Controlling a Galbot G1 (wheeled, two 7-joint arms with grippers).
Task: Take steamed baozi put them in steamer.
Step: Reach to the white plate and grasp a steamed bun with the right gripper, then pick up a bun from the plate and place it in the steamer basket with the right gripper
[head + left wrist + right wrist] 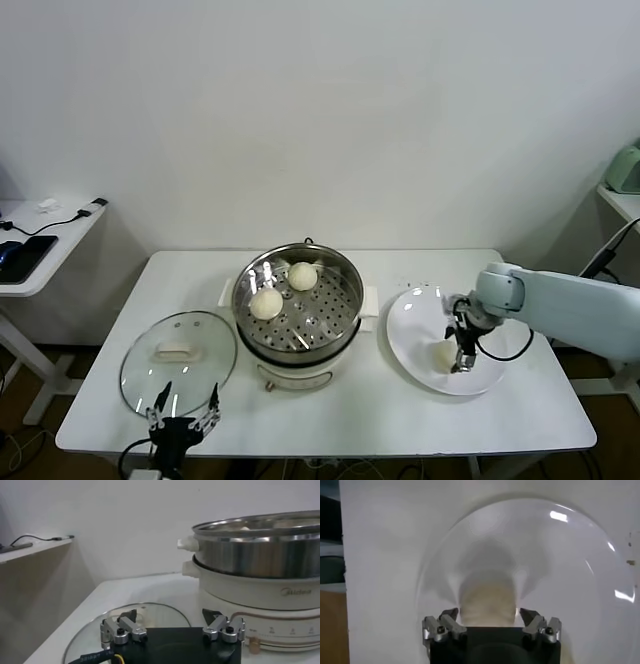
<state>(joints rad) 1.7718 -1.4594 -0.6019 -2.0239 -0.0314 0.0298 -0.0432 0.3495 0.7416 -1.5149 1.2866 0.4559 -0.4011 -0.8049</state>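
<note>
The right pincer [459,362] was down on the white plate [420,312], at the right side of the white surface [500,415]. Its two fingers [449,621] stood on either side of one steamed baozi [486,601], close to it. They were not squeezing the bun.

The steamer [299,305] sat in the middle of the surface. Two more baozi were inside it on the tray with holes, one [266,304] nearer the front and one [303,276] farther back.

The left pincer [184,417] waited low at the front edge of the surface, with its fingers spread apart and nothing in them. The round glass lid [178,361] lay flat just beside it, to the left of the steamer.
</note>
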